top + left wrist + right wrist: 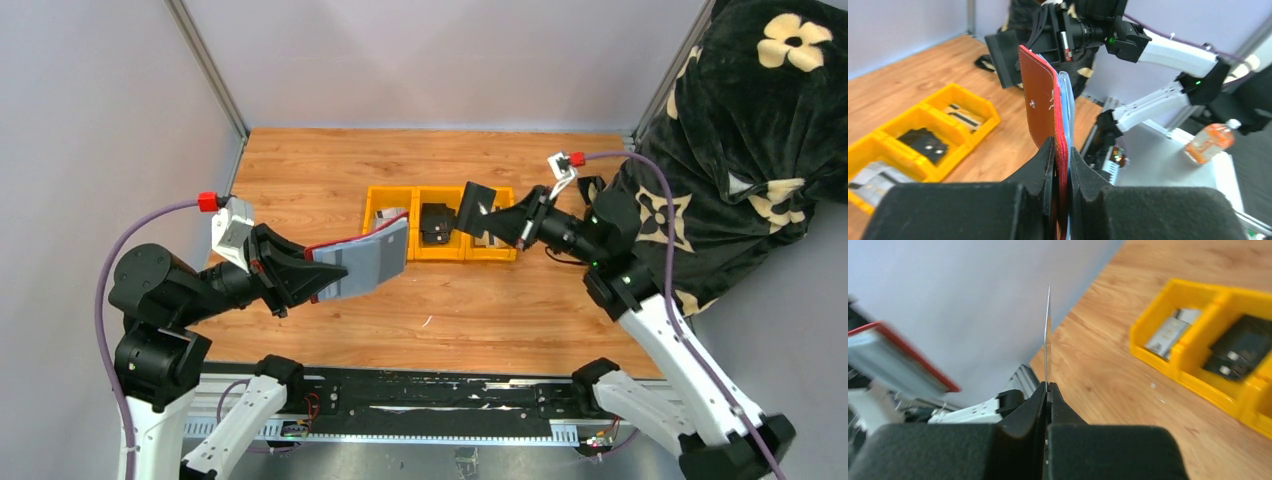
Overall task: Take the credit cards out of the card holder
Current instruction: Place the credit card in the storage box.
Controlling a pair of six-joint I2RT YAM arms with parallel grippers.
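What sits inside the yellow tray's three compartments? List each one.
Yellow tray: left holds grey-white cards, middle overlapping black cards, right striped cards; from above the right hand covers most of that one.

Quick count: two pincers, left [1062, 150] and right [1048, 386], one card holder [375, 258], three yellow bins [440, 255]. One card [477, 207] is clear of the bins. The ones lying in the bins overlap, can't count those.

The left arm [200, 285] reaches forward; the left gripper [335, 275] is clamped on the holder [372, 260], which juts past its fingertips. The right arm [605, 235] stretches leftward; the right gripper [1048, 387] is pinched tight on a card [1048, 335] standing above its fingertips.
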